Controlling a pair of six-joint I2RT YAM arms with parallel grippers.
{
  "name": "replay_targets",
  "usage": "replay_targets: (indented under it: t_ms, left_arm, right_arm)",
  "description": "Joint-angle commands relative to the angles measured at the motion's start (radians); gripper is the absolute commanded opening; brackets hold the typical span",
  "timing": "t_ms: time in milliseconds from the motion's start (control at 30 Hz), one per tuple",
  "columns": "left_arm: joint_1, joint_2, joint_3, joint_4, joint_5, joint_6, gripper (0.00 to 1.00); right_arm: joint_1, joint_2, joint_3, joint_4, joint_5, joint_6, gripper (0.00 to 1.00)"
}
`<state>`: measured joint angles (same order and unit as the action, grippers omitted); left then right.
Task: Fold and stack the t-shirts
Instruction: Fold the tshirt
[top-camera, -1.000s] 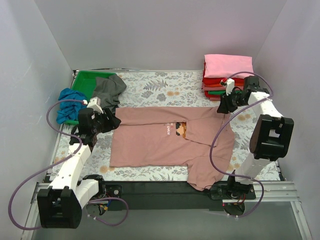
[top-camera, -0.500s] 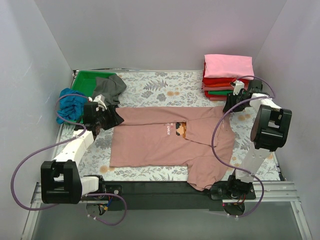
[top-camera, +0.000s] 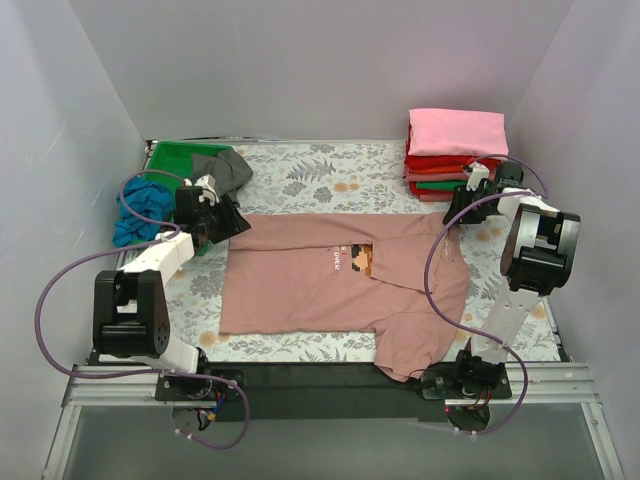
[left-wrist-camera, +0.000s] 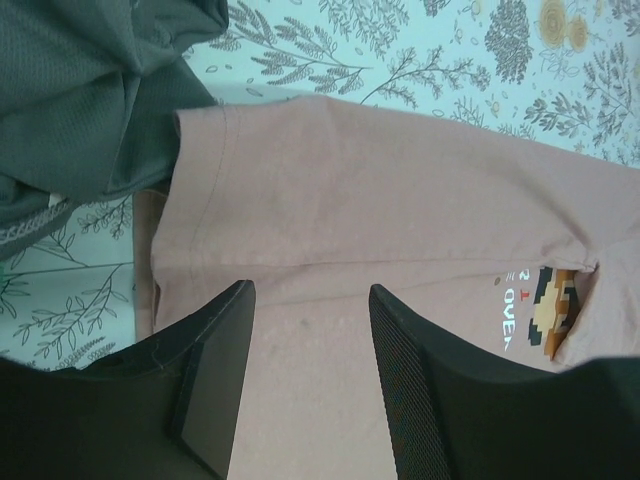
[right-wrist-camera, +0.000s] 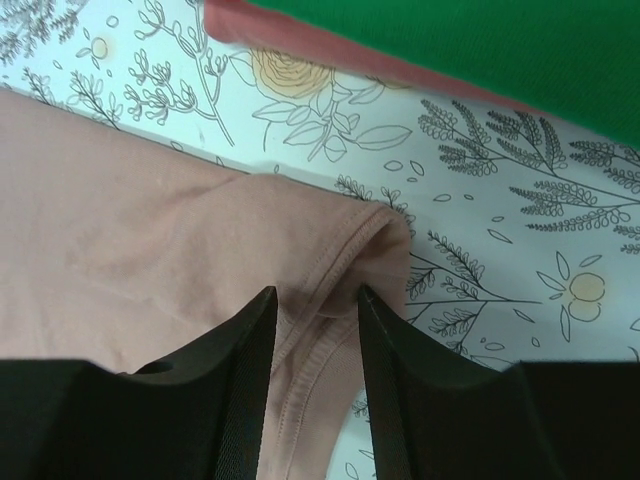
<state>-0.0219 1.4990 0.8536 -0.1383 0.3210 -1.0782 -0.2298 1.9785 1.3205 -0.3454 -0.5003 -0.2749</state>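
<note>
The dusty-pink t-shirt (top-camera: 330, 285) with the pixel graphic (top-camera: 362, 258) lies on the floral covering with its far side folded in over part of the graphic. My left gripper (top-camera: 233, 224) is open just above its far left corner; in the left wrist view (left-wrist-camera: 310, 300) the fingers straddle bare pink cloth (left-wrist-camera: 380, 200) without holding it. My right gripper (top-camera: 455, 211) is open at the far right corner; in the right wrist view (right-wrist-camera: 315, 300) its fingers stand either side of the folded cloth. Folded pink, red and green tees are stacked (top-camera: 455, 148) at the far right.
A green tray (top-camera: 172, 160) stands at the far left with a grey tee (top-camera: 226, 170) draped over its edge, close to my left gripper (left-wrist-camera: 90, 90). A crumpled blue tee (top-camera: 133, 212) lies left of it. The stack's lower edge (right-wrist-camera: 420, 50) is just beyond my right fingers.
My left gripper has moved back and to the right, to the shirt's far left corner. My right gripper shifted slightly right to the far right corner. The shirt has not moved.
</note>
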Motion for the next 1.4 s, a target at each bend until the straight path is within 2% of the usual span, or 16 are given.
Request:
replay_targets:
  t_ms: [0,133,333,467,700,933,1367]
  left_arm:
    - [-0.004,0.000,0.048,0.043,-0.008,0.021,0.48]
    - [-0.004,0.046,0.068,0.069,0.009,0.014,0.47]
    - [-0.006,0.142,0.105,0.132,0.036,-0.026,0.40]
    - [-0.015,0.227,0.154,0.134,0.044,-0.035,0.33]
    - [-0.038,0.357,0.225,0.128,-0.006,-0.037,0.24]
    - [-0.052,0.434,0.295,0.120,-0.011,-0.043,0.24]
    - [-0.067,0.569,0.493,0.022,-0.059,-0.003,0.24]
  right_arm:
    - [-0.003,-0.024,0.029,0.046,-0.046,0.032,0.44]
    - [-0.002,0.014,0.049,0.051,-0.044,0.054,0.43]
    - [-0.002,0.029,0.051,0.091,-0.034,0.072,0.36]
    - [-0.008,-0.001,0.017,0.137,-0.006,0.088,0.02]
    - [-0.072,-0.061,-0.035,0.214,0.060,0.124,0.01]
    - [-0.106,-0.040,-0.026,0.215,0.031,0.112,0.01]
    - [-0.103,0.032,0.170,0.168,0.016,0.094,0.03]
